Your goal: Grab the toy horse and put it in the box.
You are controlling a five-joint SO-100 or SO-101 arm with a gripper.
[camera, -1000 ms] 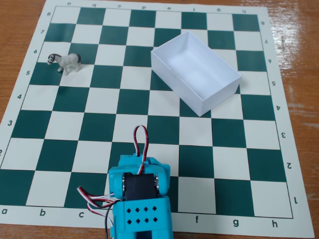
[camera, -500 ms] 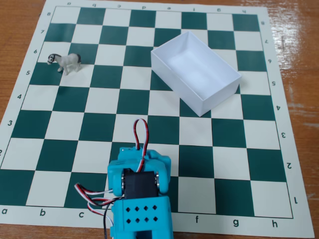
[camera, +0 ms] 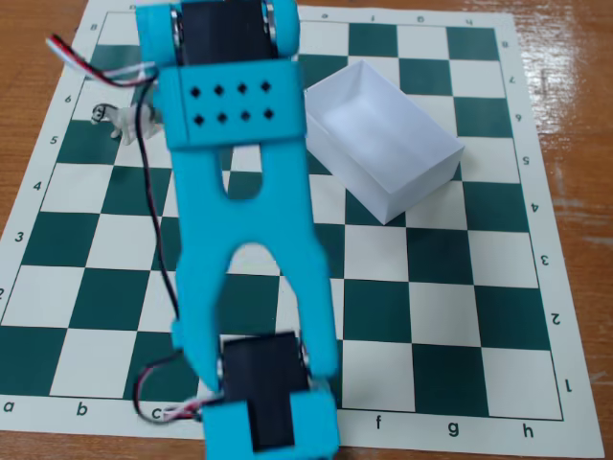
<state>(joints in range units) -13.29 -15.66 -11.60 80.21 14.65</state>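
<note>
Chessboard mat (camera: 460, 287) under my arm (camera: 244, 249); jaws off-frame, can't tell their state. Toy horse (camera: 113, 119) peeked out left of arm; box (camera: 383, 144) right.

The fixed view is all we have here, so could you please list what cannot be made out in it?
- Gripper: out of the fixed view past the top edge, so the fingers' state is unknown.
- Toy horse: nearly all of it shows; a thin cable covers a bit of its rear.
- Box: its left corner is behind the arm.
- Chessboard: several squares lie under the arm.
</note>
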